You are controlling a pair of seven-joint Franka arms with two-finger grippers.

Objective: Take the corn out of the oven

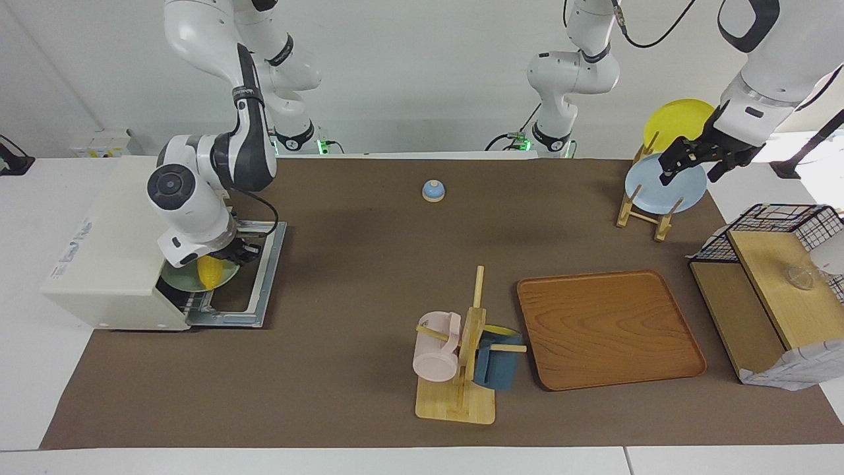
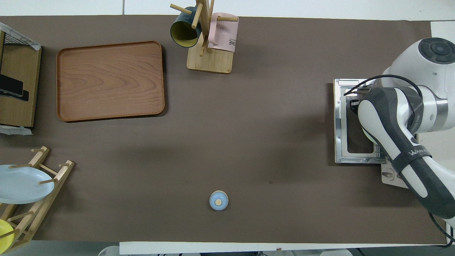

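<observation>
The cream-white oven [image 1: 105,251] stands at the right arm's end of the table with its door [image 1: 265,267] folded down flat. The yellow corn [image 1: 210,271] lies on a green plate [image 1: 179,280] at the oven's mouth, on the rack. My right gripper [image 1: 234,253] is low at the oven's mouth, just above the corn and the open door. In the overhead view the right arm covers the oven's mouth and the corn; only the door frame [image 2: 339,121] shows. My left gripper [image 1: 695,165] is open and empty, raised high above the table, waiting.
A wooden plate rack [image 1: 643,214] holds a pale blue plate [image 1: 653,188] and a yellow plate [image 1: 679,119]. A wooden tray [image 1: 606,330], a mug tree [image 1: 465,356] with pink and blue mugs, a small blue bell [image 1: 433,190] and a shelf with a black wire basket [image 1: 784,221] also stand on the table.
</observation>
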